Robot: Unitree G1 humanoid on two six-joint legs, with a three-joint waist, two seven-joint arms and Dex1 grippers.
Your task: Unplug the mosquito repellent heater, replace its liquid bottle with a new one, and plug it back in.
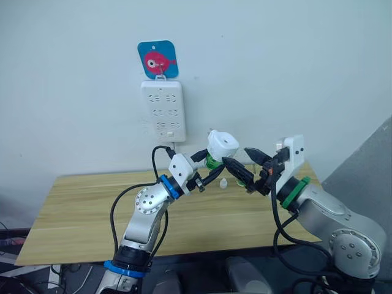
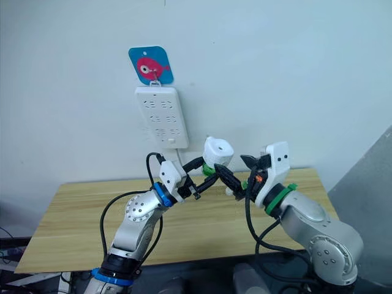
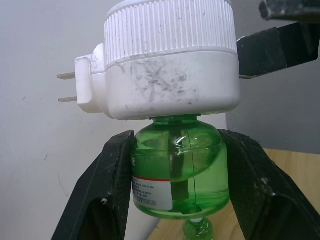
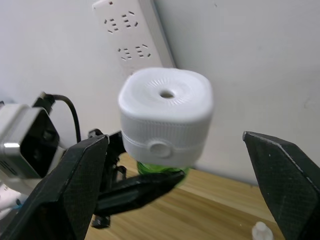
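Slippage is the main worry at this moment; the small white rounded plastic mosquito repellent heater [image 1: 222, 145] is already out of the socket and hangs in the air above the light wooden bench [image 1: 73, 214], between the two arms and just right of the tall white multi-socket power strip [image 1: 163, 110] on the far wall; the left hand [image 3: 175, 185] is clenched on the green translucent liquid bottle [image 3: 175, 170] screwed under the heater, one black finger on each side of it; the right hand [image 4: 175, 170] stands released, its fingers spread wide to either side of the white body and, as far as I can tell, not touching it.

Since only the bottle is gripped, and it is smooth and round, a twist from the right hand could spin the bottle in the left fingers rather than loosen the thread; a clamp set too high or off-centre on the domed top could slide off, or lever the unit sideways out of the left grip; either way it would likely drop to the bench, perhaps onto the small white piece [image 1: 224, 182] lying below, and the bare metal prongs [image 3: 66, 87] could bend; liquid might spill if the bottle comes free tilted.
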